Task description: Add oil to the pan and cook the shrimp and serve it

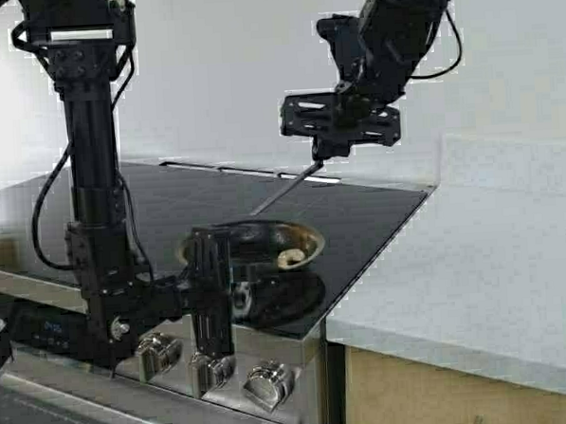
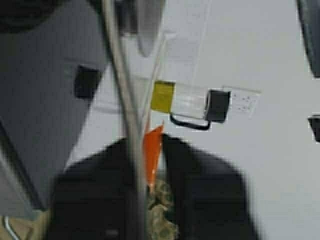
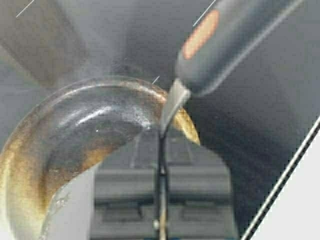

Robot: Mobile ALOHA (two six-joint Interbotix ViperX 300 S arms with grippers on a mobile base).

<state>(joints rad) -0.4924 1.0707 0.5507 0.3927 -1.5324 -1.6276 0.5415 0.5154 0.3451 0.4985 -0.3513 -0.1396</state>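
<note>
shrimp (image 1: 290,259) in pan (image 1: 303,236), right gripper (image 1: 329,153) holding utensil (image 1: 286,185)

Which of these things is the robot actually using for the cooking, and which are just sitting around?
In use: pan, shrimp in it, oil jug, metal utensil in the right gripper, left gripper by the pan.
Just there: white counter, stove knobs, orange object.

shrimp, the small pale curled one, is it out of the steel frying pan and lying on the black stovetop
No, the small pale curled shrimp lies inside the round stainless-steel frying pan, near its right rim, not on the black glass stovetop.
</note>
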